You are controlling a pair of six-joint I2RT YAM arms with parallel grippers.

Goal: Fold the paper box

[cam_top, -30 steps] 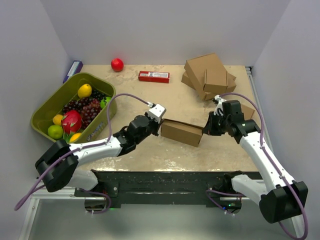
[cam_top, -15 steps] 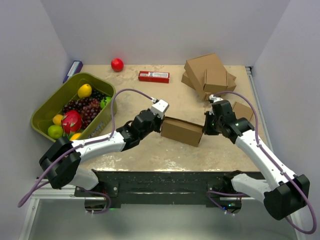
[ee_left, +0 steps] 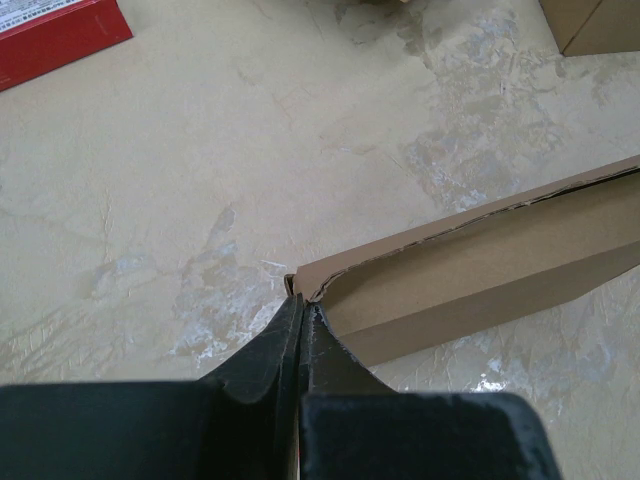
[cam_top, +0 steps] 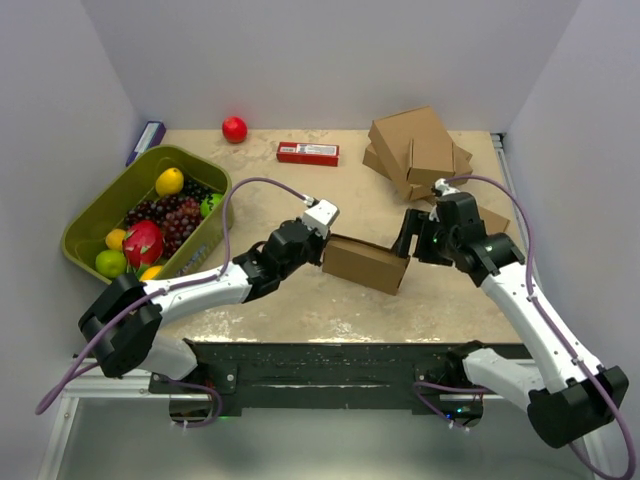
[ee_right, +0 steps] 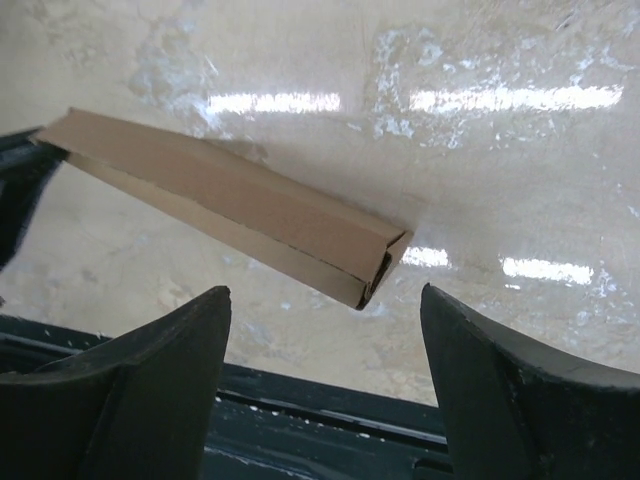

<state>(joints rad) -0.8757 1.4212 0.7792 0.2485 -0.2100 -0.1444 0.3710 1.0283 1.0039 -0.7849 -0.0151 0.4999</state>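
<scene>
The paper box (cam_top: 365,263) is a thin brown cardboard box in the middle of the table, lying slanted. My left gripper (cam_top: 322,250) is shut on its left corner. In the left wrist view the closed fingertips (ee_left: 302,305) pinch the box's (ee_left: 480,260) cardboard edge. My right gripper (cam_top: 405,238) stands open just off the box's right end. In the right wrist view the box (ee_right: 230,215) hangs ahead of the spread jaws (ee_right: 325,300), its near end open-seamed, touching neither finger.
A green basket (cam_top: 90,215) of fruit sits at the left. A red ball (cam_top: 234,129) and a red pack (cam_top: 307,153) lie at the back. Stacked cardboard boxes (cam_top: 415,150) and a small box (cam_top: 487,222) stand at the right.
My right gripper has opened and let go of the box's right end, drawing back a little. The left gripper keeps its grip and has hardly moved.
</scene>
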